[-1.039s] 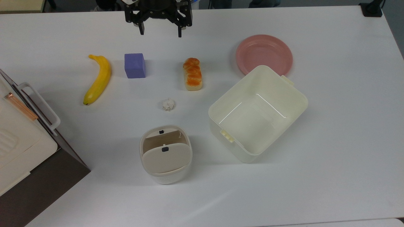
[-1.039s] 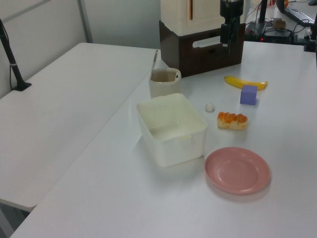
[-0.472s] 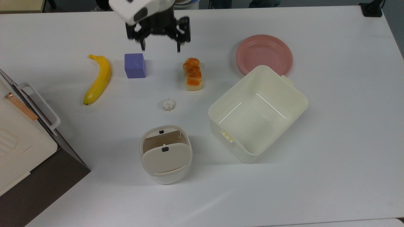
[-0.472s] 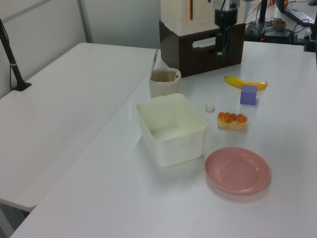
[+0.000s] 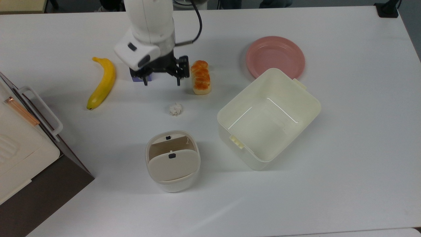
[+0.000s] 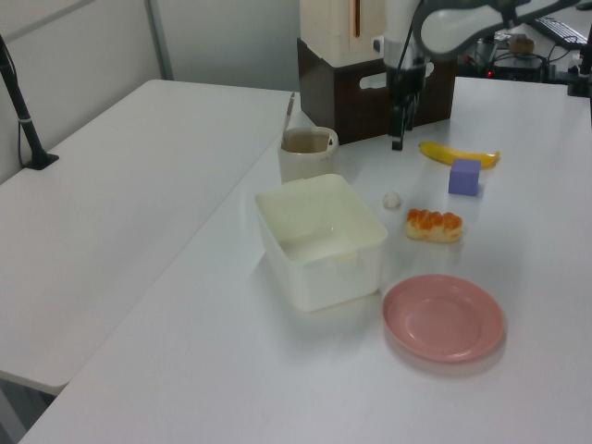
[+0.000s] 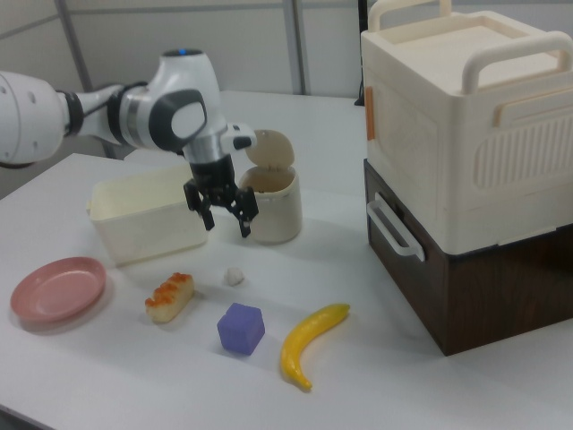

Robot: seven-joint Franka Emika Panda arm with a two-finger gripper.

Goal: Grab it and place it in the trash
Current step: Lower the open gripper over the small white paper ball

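Now the gripper (image 5: 161, 82) hangs above the white table (image 5: 345, 158) with its two fingers spread wide and nothing between them. In the top view it is between the purple cube (image 5: 133, 78), which the arm partly covers, and the bread roll (image 5: 200, 77). The paper wad (image 5: 175, 109) lies on the table, apart from the gripper, toward the top view's bottom from it. In the right view the wad (image 7: 234, 277) is lower than the fingertips and a little to the right view's right of them, with clear space between.

The trash bin (image 5: 173, 161) stands further toward the top view's bottom, near the wad but not touching it. Its beige swing lid is tilted, so part of the opening shows. At the top view's right of the bin is the large cream tub (image 5: 309, 105), open and with nothing inside. The pink plate (image 5: 275, 56) lies just beyond the tub. The banana (image 5: 102, 83) lies at the top view's left of the cube. A cream box on a brown base (image 7: 466, 179) stands at the right view's right.
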